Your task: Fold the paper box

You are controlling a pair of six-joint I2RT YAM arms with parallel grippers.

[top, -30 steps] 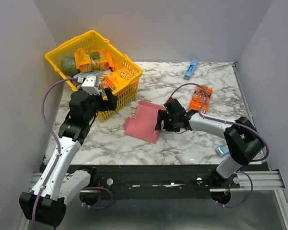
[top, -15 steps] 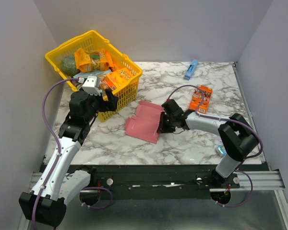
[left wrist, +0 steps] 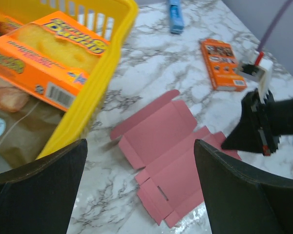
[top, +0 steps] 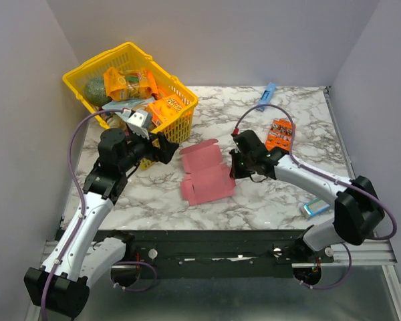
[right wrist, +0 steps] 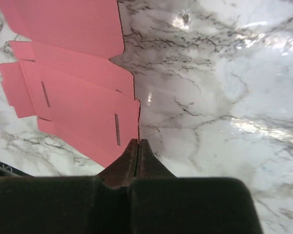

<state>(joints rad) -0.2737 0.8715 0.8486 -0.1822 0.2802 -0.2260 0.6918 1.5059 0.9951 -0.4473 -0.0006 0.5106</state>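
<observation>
The paper box (top: 206, 174) lies open and mostly flat on the marble table (top: 267, 200). It is a pink cut-out with its flaps spread and its slots showing, and only the narrow flap at the far end stands up. The right end effector (top: 234, 168) sits low at the sheet's right edge. In the wrist view its fingers (right wrist: 124, 168) are pressed together with the tips at that edge, but I cannot tell whether they nip any card. Just left of the sheet, the left end effector (top: 167, 148) hovers spread wide and holds nothing. Beyond it stands the yellow basket (top: 177, 130), and farther back are the orange snack box (top: 280, 134) and the blue box (top: 266, 97).

By my reading the folding proper has not begun and the sheet is only laid out. The next move probably needs one side pinned down while a flap is lifted along its crease. Getting under such thin card will likely be tricky.
</observation>
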